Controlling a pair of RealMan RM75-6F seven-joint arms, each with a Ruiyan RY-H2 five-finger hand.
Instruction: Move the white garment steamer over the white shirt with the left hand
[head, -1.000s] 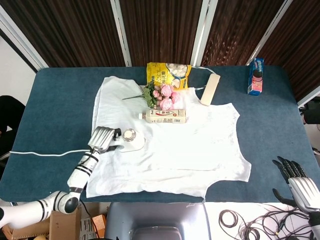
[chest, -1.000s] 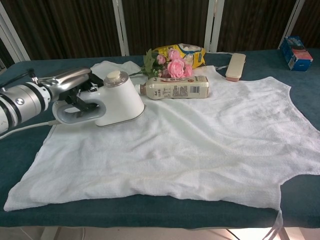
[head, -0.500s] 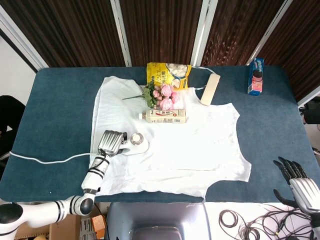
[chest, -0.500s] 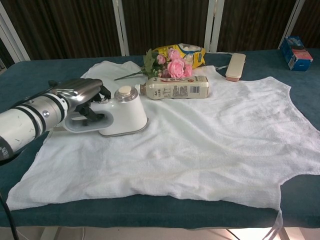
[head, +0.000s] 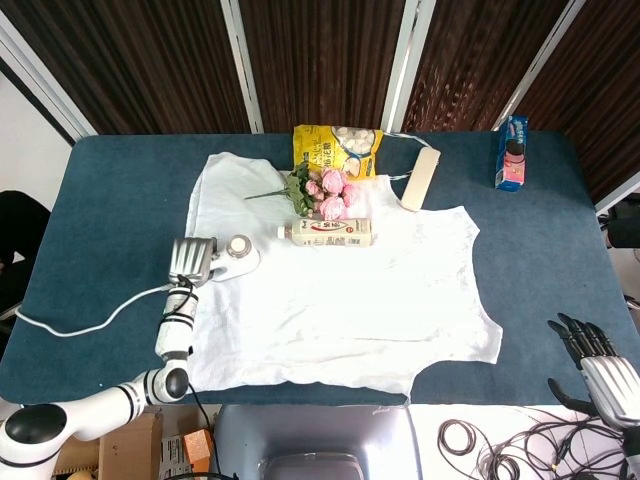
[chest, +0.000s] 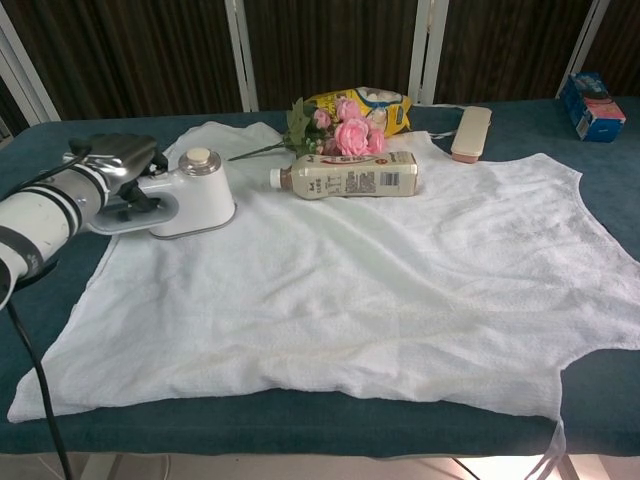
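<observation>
The white shirt (head: 340, 290) (chest: 380, 290) lies spread flat over the blue table. The white garment steamer (head: 236, 258) (chest: 188, 195) stands on the shirt's left edge, its round cap up. My left hand (head: 191, 259) (chest: 118, 160) grips the steamer's handle from the left, its forearm running down to the near left corner. My right hand (head: 600, 365) hangs off the table's near right corner with its fingers spread and nothing in them; the chest view does not show it.
A drink bottle (head: 327, 232) (chest: 345, 175) lies on the shirt, with pink flowers (head: 325, 192) (chest: 345, 130) and a yellow snack bag (head: 338, 148) behind it. A beige case (head: 421, 178) and a blue box (head: 512, 152) lie further right. The steamer's white cord (head: 85, 320) trails off left.
The left hand slid the steamer back and to the left across the shirt, from the near middle-left to the shirt's left edge. The right hand stayed put.
</observation>
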